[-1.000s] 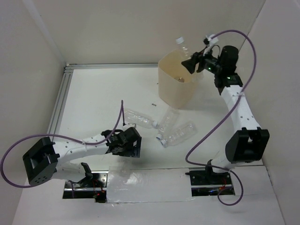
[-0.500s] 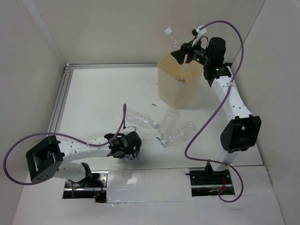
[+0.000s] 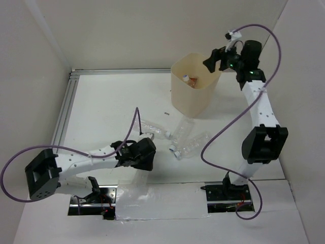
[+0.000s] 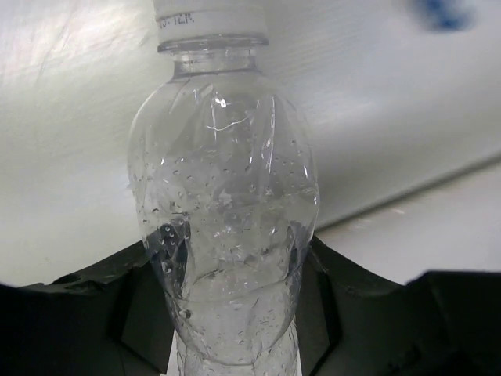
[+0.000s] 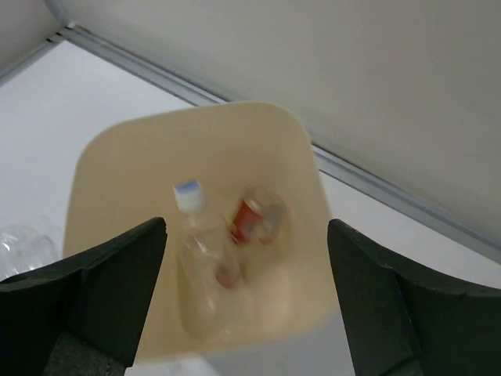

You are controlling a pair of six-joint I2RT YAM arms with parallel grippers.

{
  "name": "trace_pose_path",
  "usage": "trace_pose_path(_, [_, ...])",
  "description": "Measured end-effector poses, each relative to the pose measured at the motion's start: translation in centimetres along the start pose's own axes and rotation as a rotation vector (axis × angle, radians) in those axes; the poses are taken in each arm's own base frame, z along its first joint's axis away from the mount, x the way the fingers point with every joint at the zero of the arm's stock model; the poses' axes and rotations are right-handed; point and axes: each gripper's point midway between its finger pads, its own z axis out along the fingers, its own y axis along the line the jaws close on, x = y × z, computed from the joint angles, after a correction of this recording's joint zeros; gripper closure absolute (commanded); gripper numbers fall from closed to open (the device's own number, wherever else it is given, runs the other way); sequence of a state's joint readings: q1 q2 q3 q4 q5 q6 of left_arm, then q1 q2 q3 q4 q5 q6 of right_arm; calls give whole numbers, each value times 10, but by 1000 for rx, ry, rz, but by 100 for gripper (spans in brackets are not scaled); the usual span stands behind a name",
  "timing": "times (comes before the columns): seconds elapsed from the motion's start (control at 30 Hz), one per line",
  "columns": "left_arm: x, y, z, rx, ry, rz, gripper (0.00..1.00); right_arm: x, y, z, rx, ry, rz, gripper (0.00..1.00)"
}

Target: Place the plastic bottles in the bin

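My left gripper (image 3: 145, 150) is low on the table and shut on a clear plastic bottle (image 4: 227, 235) with a white cap. Its fingers (image 4: 145, 294) press both sides of the body. In the top view this bottle (image 3: 155, 130) sticks out from the gripper toward the table's front. Two more clear bottles (image 3: 183, 129) (image 3: 196, 144) lie side by side to its right. My right gripper (image 5: 246, 251) hangs open and empty above the cream bin (image 5: 109, 164), near the bin's (image 3: 175, 76) far right rim. Inside the bin lie a blue-capped bottle (image 5: 200, 251) and a short red-labelled one (image 5: 254, 219).
An aluminium rail (image 3: 66, 109) runs along the table's left edge and along the back. White walls close in on three sides. Purple cables loop from both arms. A small dark mark (image 3: 166, 113) sits on the table left of the bin.
My right gripper let go of its bottle over the bin, opened and drew back to the right. My left gripper closed on the bottle on the table.
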State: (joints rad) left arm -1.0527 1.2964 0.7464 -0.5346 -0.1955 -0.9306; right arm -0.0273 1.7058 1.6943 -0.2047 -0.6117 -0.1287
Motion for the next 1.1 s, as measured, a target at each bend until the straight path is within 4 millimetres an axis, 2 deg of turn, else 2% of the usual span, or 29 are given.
trace_pose_path(0.07, [-28,-28,-30,100,-68,38,88,-18,-12,-40,29,-23,-59,29])
trace_pose_path(0.1, [-51,-49,-53,165,-126,60,88,-23,-15,-67,47,-41,-95,55])
trace_pose_path(0.17, [-104,-91,-104,306,-271,87,88,-22,-14,-122,92,-61,-165,64])
trace_pose_path(0.23, [-161,-122,-158,423,-438,98,88,-6,-1,-167,123,-50,-243,75])
trace_pose_path(0.27, [-190,-133,-183,468,-526,97,88,1,13,-179,105,-42,-299,78])
trace_pose_path(0.33, [-245,-144,-217,512,-673,84,88,25,44,-188,18,-7,-383,86])
trace_pose_path(0.4, [-294,-154,-236,538,-784,69,88,53,66,-192,-68,36,-432,92])
trace_pose_path(0.47, [-336,-161,-236,545,-860,57,88,92,77,-193,-143,106,-445,94])
trace_pose_path(0.5, [-358,-162,-230,544,-885,43,88,110,82,-194,-178,138,-442,97])
trace_pose_path(0.57, [-394,-166,-213,550,-919,19,87,150,90,-196,-259,213,-427,96])
trace_pose_path(0.6, [-409,-168,-200,555,-919,10,87,168,97,-198,-300,244,-420,85])
trace_pose_path(0.67, [-439,-169,-178,569,-930,-28,84,195,112,-205,-376,286,-416,71])
trace_pose_path(0.73, [-461,-169,-157,591,-933,-64,81,208,125,-211,-440,300,-446,52])
trace_pose_path(0.83, [-478,-164,-132,616,-929,-115,78,222,137,-217,-505,308,-488,27])
trace_pose_path(0.87, [-483,-163,-129,628,-933,-134,74,228,141,-219,-521,311,-495,23])
trace_pose_path(0.9, [-487,-163,-125,633,-938,-143,59,233,144,-221,-535,312,-506,19])
trace_pose_path(1.0, [-499,-167,-125,659,-967,-163,28,244,150,-224,-567,311,-521,9])
trace_pose_path(1.03, [-504,-168,-127,662,-983,-164,11,245,152,-223,-576,299,-532,7])
trace_pose_path(1.1, [-512,-172,-128,667,-1009,-165,0,247,156,-222,-594,279,-552,6])
